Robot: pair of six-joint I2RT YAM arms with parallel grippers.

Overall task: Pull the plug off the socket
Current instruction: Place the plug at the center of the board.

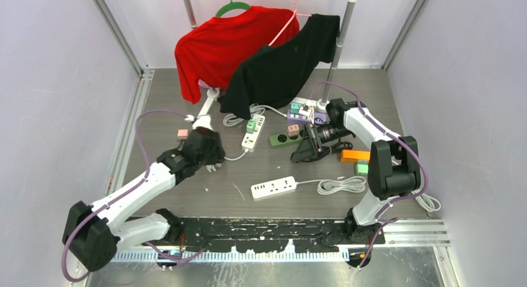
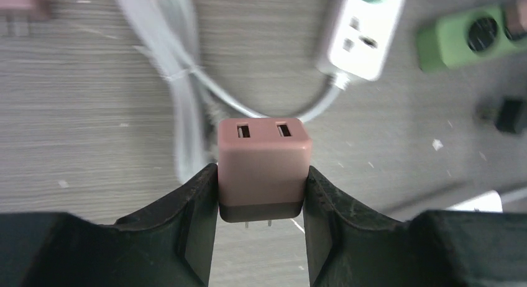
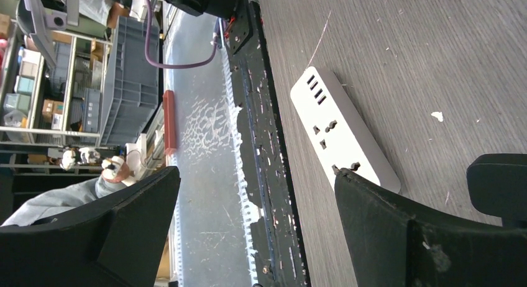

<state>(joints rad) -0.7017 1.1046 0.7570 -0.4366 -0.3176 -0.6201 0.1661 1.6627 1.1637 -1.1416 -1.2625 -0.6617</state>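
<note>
One pink plug (image 2: 264, 150) clamped mid-body between left gripper (image 2: 261, 178) tips, prongs bare away from wrist, right gripper (image 3: 255, 197) wide, holding nothing

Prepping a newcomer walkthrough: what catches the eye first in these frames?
The left pincer clamps a pink USB plug, its prongs bare, above the table. At the back, a red shirt and a black shirt hang side by side. On the right side, the right pincer gapes open with nothing between its fingers.
</note>
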